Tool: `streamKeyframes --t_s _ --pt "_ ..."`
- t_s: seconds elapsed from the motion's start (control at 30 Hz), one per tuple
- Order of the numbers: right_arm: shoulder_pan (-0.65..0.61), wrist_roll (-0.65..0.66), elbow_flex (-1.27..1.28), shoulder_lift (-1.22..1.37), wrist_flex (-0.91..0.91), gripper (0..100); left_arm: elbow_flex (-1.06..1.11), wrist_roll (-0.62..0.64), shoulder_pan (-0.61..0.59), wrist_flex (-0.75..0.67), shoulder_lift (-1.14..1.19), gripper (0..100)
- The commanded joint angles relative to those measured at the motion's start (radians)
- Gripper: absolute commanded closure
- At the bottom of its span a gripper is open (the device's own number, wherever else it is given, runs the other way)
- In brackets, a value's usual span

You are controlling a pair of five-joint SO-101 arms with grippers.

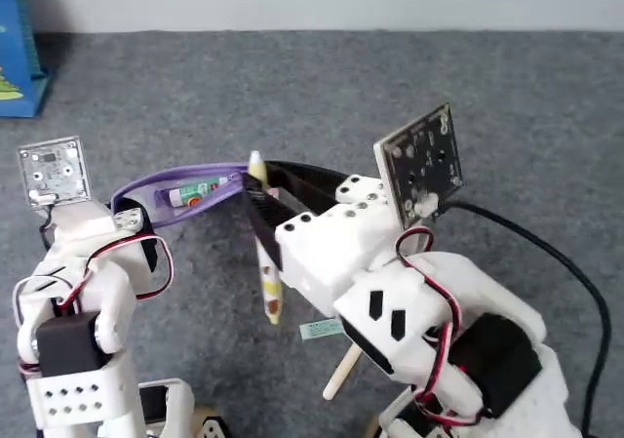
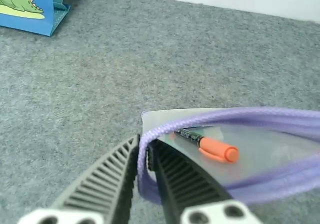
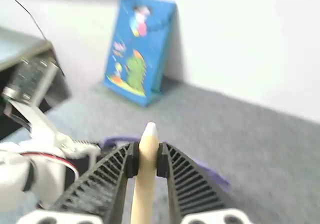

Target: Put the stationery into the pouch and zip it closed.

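The left gripper had its fingers pressed together on the rim of the purple pouch. In my judgement it lifted that end so that the mouth stood open and the pouch could not slide on the grey surface. Inside the pouch an orange-capped marker already lay. The right gripper had its fingers clamped on a cream pen near its upper end. It held the pen just beside the open far end of the pouch, with the lower part hanging towards the surface, probably to bring it to the opening. Another cream stick lay on the surface, partly under the right arm, so it seemed more stationery was left and the zip was not yet closed.
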Motion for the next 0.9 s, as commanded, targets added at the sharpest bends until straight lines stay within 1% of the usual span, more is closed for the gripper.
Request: streamKeyframes --t_s 0.0,0.17,0.27,0.5,0.7,0.87 --pt "-0.012 0.012 0.064 -0.021 -0.182 99.1 0.002 0.002 0.003 -0.014 0.012 99" --pt "-0.012 0.012 0.189 -0.024 -0.455 99.1 0.004 0.002 0.003 -0.012 0.012 99" --pt "-0.012 0.009 0.204 -0.024 -0.57 99.1 0.004 0.002 0.003 -0.012 0.012 99" --pt "-0.008 0.008 0.213 -0.012 -0.748 99.1 0.008 0.002 0.003 -0.011 0.012 99" --pt "0.005 0.014 0.342 0.048 -0.954 99.1 0.015 0.002 0.0 -0.011 0.012 99" --pt "0.051 0.014 0.436 0.117 -1.059 99.1 0.015 0.002 -0.003 -0.009 0.012 99"
